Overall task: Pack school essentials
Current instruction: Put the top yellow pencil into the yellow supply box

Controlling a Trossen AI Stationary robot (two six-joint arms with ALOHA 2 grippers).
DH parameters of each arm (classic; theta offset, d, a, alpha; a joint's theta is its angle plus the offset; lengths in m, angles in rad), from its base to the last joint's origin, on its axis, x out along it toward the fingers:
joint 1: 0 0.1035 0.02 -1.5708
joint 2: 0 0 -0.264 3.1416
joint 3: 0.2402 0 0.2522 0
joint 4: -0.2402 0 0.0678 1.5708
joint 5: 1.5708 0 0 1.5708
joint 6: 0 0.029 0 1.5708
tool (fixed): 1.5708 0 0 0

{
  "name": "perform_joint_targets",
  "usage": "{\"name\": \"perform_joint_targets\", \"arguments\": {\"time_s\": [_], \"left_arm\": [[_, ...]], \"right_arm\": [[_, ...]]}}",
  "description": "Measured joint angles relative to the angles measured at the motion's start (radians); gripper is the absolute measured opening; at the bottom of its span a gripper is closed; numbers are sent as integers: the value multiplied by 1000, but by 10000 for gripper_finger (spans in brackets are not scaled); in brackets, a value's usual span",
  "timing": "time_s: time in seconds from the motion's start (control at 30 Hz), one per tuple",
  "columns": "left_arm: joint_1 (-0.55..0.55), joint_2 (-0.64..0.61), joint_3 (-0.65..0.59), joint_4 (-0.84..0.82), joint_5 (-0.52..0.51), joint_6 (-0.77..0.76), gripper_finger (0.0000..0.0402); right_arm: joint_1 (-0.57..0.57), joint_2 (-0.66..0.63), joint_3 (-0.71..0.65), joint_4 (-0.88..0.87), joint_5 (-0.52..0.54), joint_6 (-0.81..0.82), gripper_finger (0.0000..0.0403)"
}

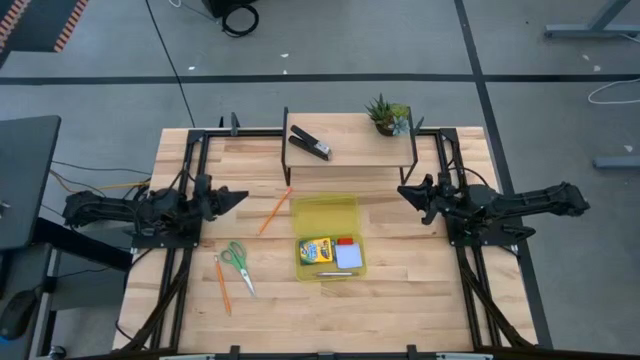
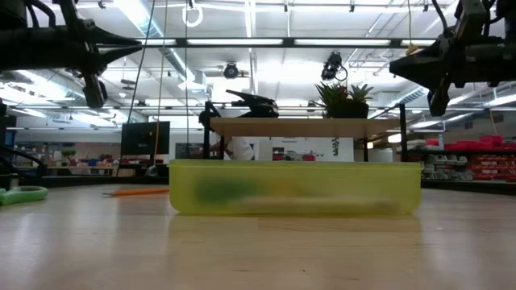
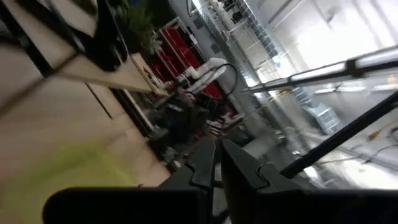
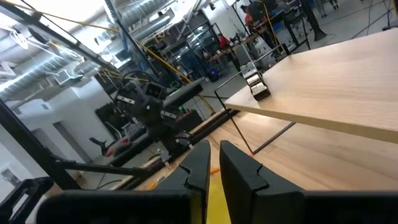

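Both hands are empty with fingers nearly together: left hand (image 1: 238,197), right hand (image 1: 405,190). Spread your left wide, then approach the nearest orange pencil (image 1: 274,211) across its shaft.

Robotics lab: ceiling strip lights (image 2: 242,42), exposed ducts (image 4: 149,12), cluttered workbenches (image 4: 261,37).

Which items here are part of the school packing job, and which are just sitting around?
Job:
yellow box, holding crayon box, red eraser, blue notepad, pen
scissors and two orange pencils, on the table, not yet packed

Lying about:
black stapler and potted plant, both on the shelf
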Motion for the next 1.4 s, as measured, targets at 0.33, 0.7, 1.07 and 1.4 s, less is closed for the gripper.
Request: {"name": "perform_joint_targets", "arguments": {"time_s": [0.33, 0.7, 1.07, 1.4], "left_arm": [[0, 0, 0, -66, -126, 230, 63], [0, 0, 0, -98, -141, 246, 78], [0, 0, 0, -97, -141, 4, 75], [-7, 67, 224, -415, -155, 127, 60]], "right_arm": [[0, 0, 0, 0, -3, 1, 41], [0, 0, 1, 0, -3, 1, 41], [0, 0, 1, 0, -3, 2, 41], [0, 0, 1, 0, -3, 2, 41]]}}
